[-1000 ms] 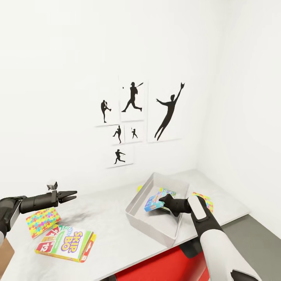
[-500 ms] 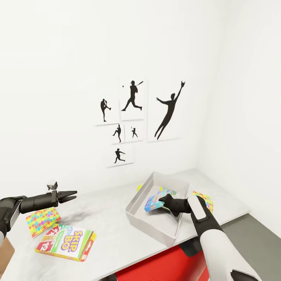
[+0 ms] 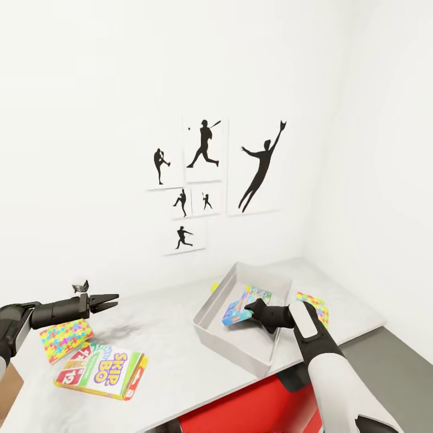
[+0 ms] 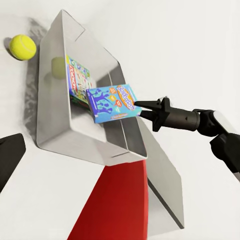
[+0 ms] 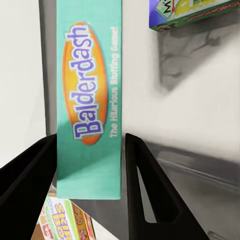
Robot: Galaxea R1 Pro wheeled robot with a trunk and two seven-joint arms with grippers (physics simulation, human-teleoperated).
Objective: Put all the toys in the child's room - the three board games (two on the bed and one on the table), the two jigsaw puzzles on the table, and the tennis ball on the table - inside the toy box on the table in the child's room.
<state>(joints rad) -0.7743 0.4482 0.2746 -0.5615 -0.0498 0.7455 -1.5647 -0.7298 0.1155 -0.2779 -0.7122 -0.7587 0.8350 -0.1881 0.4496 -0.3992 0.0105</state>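
Right pincer point(image 3: 248, 311) clamps the blue board game point(image 4: 111, 103) by its edge above the toy box point(image 3: 216, 341) on the desk point(image 3: 174, 355); lowering it flat beside the pastel game point(image 4: 77, 80) before release seems best, while the left pincer point(image 3: 112, 299) hovers wide open.
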